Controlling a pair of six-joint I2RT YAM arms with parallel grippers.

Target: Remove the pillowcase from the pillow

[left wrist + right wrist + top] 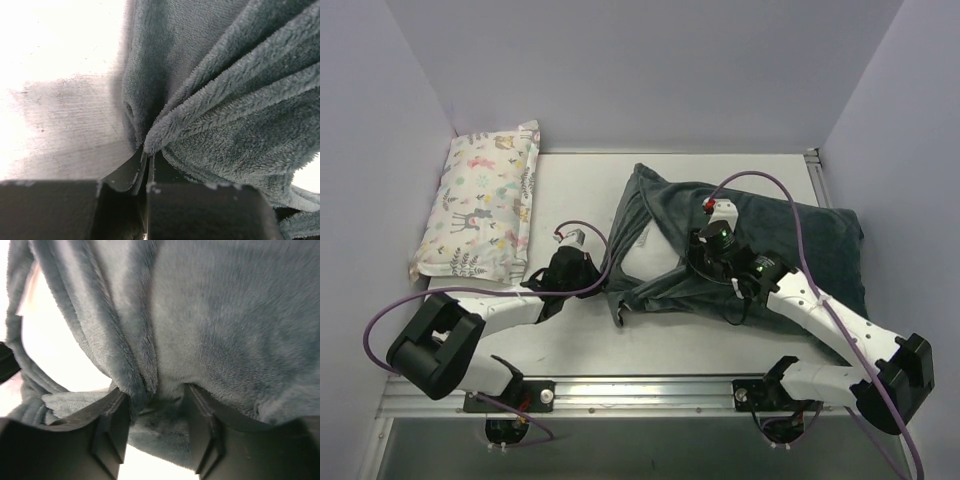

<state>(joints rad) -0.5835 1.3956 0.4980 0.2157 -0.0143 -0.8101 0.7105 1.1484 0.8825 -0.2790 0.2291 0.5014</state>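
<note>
The dark grey-green plush pillowcase [770,250] lies rumpled at the table's centre-right. The white pillow [646,250] shows through the case's open left end; the rest of it is hidden inside. My left gripper [588,272] is at the case's left edge. In the left wrist view the gripper [146,152] is shut on a pinched fold of the pillowcase [225,100]. My right gripper [705,248] is on top of the case near its middle. In the right wrist view the gripper [157,400] is opening, with a thick bunch of the pillowcase [225,315] between its parted fingers [117,415].
A smaller pastel animal-print pillow [480,205] lies at the back left of the white table [580,180]. A metal rail [640,392] runs along the near edge by the arm bases. Purple cables loop over both arms. Plain walls enclose the table.
</note>
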